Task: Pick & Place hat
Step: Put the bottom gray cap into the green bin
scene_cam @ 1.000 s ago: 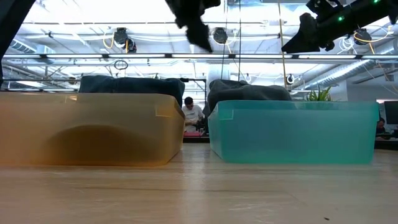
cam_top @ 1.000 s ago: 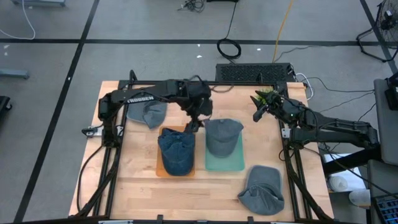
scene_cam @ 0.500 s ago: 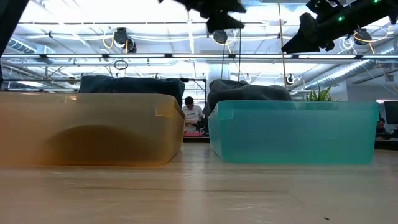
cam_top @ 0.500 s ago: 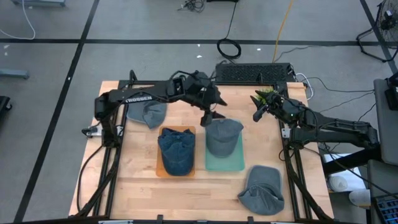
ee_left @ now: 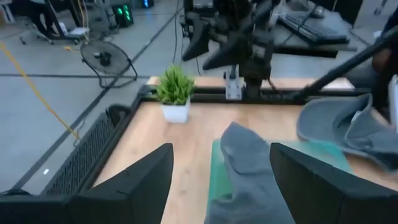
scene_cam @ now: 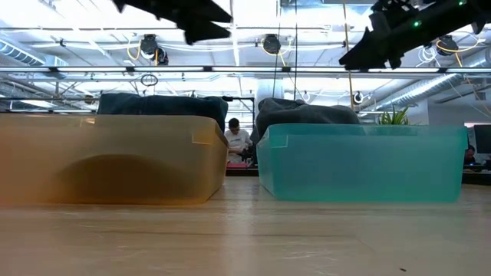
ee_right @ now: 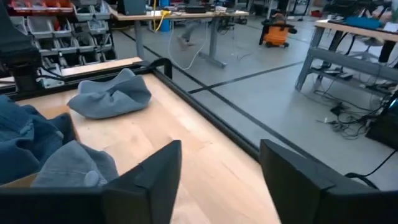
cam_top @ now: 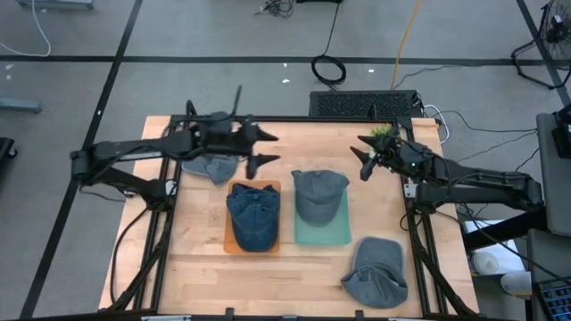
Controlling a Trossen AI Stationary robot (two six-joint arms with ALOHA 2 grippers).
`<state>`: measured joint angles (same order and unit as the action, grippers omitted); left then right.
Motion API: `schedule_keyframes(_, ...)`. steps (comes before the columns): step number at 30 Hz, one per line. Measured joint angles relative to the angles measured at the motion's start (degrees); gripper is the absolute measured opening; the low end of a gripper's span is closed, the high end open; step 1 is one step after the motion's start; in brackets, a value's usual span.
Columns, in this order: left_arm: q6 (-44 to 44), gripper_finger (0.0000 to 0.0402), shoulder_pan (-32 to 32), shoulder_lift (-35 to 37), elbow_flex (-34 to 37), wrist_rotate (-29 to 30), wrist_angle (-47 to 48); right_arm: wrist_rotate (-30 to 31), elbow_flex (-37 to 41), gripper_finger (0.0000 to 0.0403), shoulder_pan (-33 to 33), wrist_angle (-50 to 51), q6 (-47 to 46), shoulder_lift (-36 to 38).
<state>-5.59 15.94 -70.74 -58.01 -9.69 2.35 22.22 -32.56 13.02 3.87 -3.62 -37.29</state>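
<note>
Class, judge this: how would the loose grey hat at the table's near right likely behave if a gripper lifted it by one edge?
The grey hat lies crumpled, so it would probably sag and fold. Being soft cloth, it is likely light and unlikely to roll or break.

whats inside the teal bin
A grey hat sits in the teal bin, its crown rising above the rim in the low view. The hat covers most of the bin's floor, so whether anything lies beneath it cannot be seen.
</note>
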Motion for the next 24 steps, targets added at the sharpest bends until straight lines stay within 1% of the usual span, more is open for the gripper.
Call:
schedule_keyframes(4, 1.96, 0.0271, 0.04, 8.23, 1.98, 0.17, 3.90, -2.85, 0.00, 0.0248, 0.01, -4.16, -0.05, -3.19)
schedule_keyframes(8, 3.51, 0.0271, -0.29, 15.07, 5.39, 0.39, 7.66, -7.45, 0.00, 0.0268, 0.00, -10.52, -0.07, -6.04)
schedule_keyframes(14, 4.54, 0.0271, -1.79, 24.57, 12.92, 2.75, 8.16, -7.68, -0.01, 0.0269, 0.00, -16.78, -0.07, -9.19)
schedule_keyframes(20, 6.29, 0.0271, -2.05, 31.53, 18.19, 2.72, 9.20, -15.75, -0.02, 0.0257, -0.06, -25.08, -0.28, -13.94)
schedule_keyframes(24, 13.29, 0.0271, -2.10, 33.28, 20.47, 0.28, 9.74, -16.38, -0.02, 0.0254, -1.56, -29.11, -0.18, -17.31)
